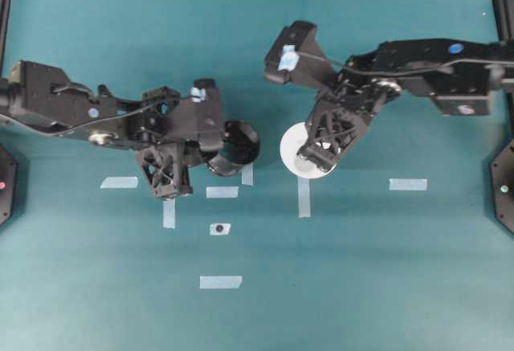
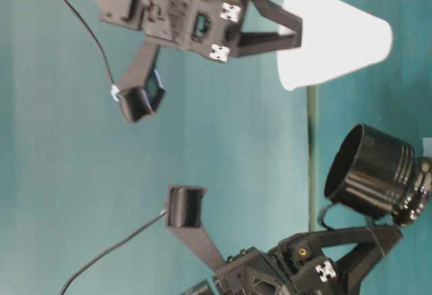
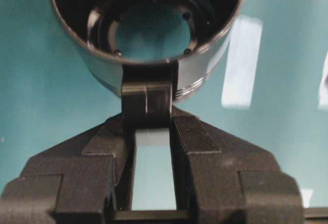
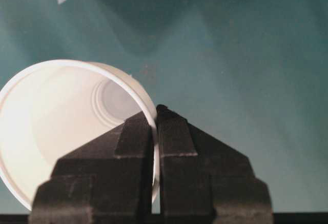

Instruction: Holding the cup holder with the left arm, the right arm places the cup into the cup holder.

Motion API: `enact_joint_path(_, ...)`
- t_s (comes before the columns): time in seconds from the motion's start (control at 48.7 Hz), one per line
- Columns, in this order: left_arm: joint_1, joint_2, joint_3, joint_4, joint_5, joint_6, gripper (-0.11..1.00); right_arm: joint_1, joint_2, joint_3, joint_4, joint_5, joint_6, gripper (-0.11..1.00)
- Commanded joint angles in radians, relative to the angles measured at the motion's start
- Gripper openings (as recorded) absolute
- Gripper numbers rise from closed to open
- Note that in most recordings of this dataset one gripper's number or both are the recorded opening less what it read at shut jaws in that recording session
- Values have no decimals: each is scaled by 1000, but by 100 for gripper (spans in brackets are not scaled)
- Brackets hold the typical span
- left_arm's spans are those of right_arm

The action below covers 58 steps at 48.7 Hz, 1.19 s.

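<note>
Cup and holder both lifted, not yet joined.
My left fingers (image 3: pixel 154 147) clamped the cup holder (image 2: pixel 370 171) by its handle; my right fingers (image 4: pixel 155 131) pinched the cup (image 2: pixel 334 37) rim beside it, insertion remaining.

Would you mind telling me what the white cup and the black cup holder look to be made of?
The cup: probably thin paper or light plastic, matte white, with a thin rolled rim and light glowing through its wall. The cup holder: hard plastic or coated metal, I cannot tell which; glossy black, with sharp reflections and fine grooved rings near one end.
</note>
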Motion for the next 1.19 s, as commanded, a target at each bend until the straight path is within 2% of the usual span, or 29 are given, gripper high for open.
enact_joint_path(0.0, -3, -41, 6, 5, -69, -21, 22, 2, -121, -8, 2, 5, 15, 3)
enact_joint_path(0.103, -3, -60, 21, 5, -109, -34, 22, 2, -133, -8, 2, 8, 15, 3)
enact_joint_path(0.41, -31, -80, 74, 5, -110, -48, 22, 5, -120, 9, 5, -17, 17, 3)
enact_joint_path(0.616, -66, -98, 86, 5, -110, -57, 22, 8, -83, 25, 67, -58, 3, 3)
enact_joint_path(0.8, -67, -94, 92, 5, -110, -58, 22, 18, -48, 35, 95, -86, -15, 7)
enact_joint_path(0.903, -67, -91, 95, 5, -110, -64, 22, 28, -35, 44, 95, -132, -15, 22)
enact_joint_path(1.006, -67, -92, 100, 5, -110, -67, 26, 31, -34, 52, 97, -187, -9, 46)
enact_joint_path(1.088, -69, -92, 103, 5, -110, -67, 47, 31, -37, 60, 97, -212, -3, 70)
enact_joint_path(1.17, -75, -97, 109, 5, -106, -67, 74, 37, -49, 66, 97, -213, -5, 90)
